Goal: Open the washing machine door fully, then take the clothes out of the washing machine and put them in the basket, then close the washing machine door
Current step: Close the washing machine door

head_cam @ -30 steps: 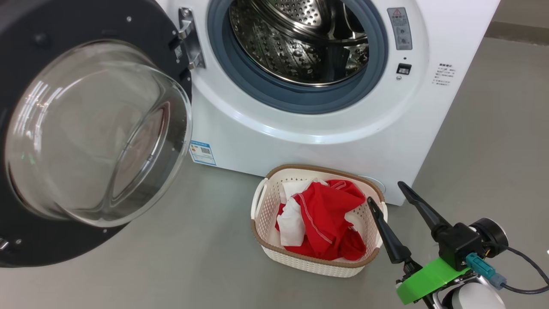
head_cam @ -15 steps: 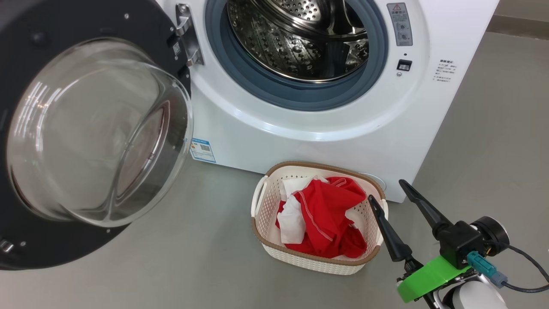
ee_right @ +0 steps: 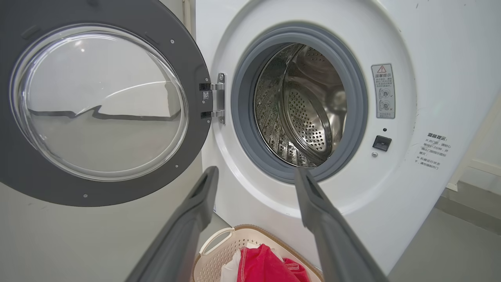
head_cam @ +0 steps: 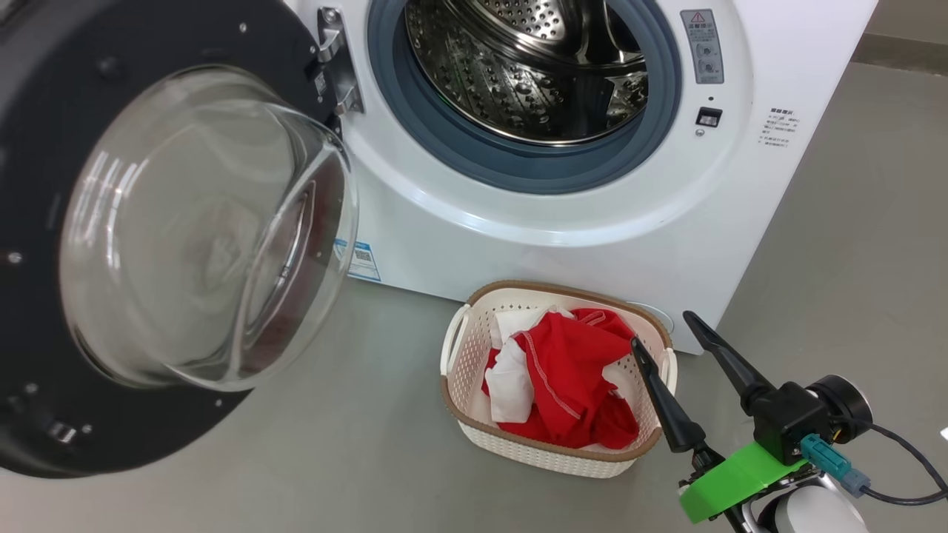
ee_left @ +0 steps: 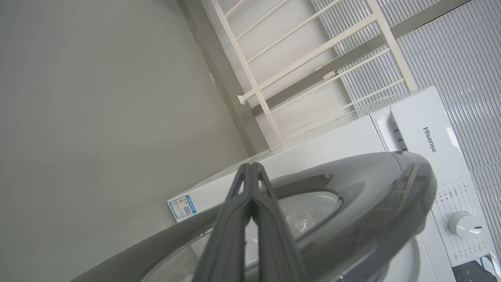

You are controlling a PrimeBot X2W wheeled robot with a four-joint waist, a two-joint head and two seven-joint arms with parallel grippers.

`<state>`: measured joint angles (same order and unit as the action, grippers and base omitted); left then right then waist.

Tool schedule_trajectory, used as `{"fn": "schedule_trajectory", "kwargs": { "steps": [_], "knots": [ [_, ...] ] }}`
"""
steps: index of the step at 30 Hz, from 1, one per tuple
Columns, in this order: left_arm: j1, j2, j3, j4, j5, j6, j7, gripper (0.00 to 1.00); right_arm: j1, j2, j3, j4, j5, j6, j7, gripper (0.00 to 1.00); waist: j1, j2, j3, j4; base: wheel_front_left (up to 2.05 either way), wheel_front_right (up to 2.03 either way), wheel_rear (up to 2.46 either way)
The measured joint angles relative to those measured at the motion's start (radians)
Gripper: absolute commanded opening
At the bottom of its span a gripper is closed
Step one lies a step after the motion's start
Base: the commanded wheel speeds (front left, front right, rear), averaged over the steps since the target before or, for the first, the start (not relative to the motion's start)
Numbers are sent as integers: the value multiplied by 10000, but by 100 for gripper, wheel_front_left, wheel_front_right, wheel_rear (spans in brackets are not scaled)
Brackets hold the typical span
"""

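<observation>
Wide open and empty, the right claw (head_cam: pixel 661 329) rises from the lower right of the head view, its two dark fingers spread apart and pointing up and left, the left-hand finger's tip over the right edge of the basket (head_cam: pixel 552 284). In its own wrist view the left claw (ee_left: pixel 250 166) is pressed shut with nothing between the fingers, rising from the bottom centre in front of the glossy dark rim of the door (ee_left: pixel 372 203); whether it touches that rim cannot be told. The basket stands on the grey floor (head_cam: pixel 333 444) at lower centre, just in front of the washing machine (head_cam: pixel 578 252), and the red and white clothes (head_cam: pixel 570 370) lie bunched inside it. At the left of the head view the door (head_cam: pixel 200 229) is swung wide open on its hinge, its bulging glass bowl facing the camera. Beyond, at the top centre, the grey rubber ring (head_cam: pixel 459 148) frames the steel drum (head_cam: pixel 518 74), and no clothes can be seen in the part of the drum in view.
</observation>
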<state>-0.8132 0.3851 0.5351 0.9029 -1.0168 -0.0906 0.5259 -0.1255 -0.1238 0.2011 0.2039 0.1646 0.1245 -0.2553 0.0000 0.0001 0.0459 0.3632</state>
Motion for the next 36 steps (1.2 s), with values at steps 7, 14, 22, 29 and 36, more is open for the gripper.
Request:
{"fn": "schedule_trajectory", "kwargs": {
  "steps": [7,14,22,29,36],
  "knots": [
    [746,-662,234,-963,-619,-8,759,0,1,54,6,10,0,0,0,100,0,0,-99,-3,0,0,0],
    [1429,-1289,546,-2472,-1266,443,1513,0,1,105,6,2,0,0,0,100,0,0,-106,-84,0,0,0],
    [2081,-1998,759,-4380,-1835,982,2176,0,1,113,-8,-8,0,0,0,100,0,0,-37,-179,0,0,0],
    [2804,-2669,798,-6117,-2142,1622,2663,0,0,194,-48,-25,4,0,0,100,0,0,5,-345,0,0,0],
    [3451,-3118,765,-7413,-2429,2065,3014,0,0,240,-38,-25,15,0,0,100,0,0,-3,-544,0,0,0]
  ]
}}
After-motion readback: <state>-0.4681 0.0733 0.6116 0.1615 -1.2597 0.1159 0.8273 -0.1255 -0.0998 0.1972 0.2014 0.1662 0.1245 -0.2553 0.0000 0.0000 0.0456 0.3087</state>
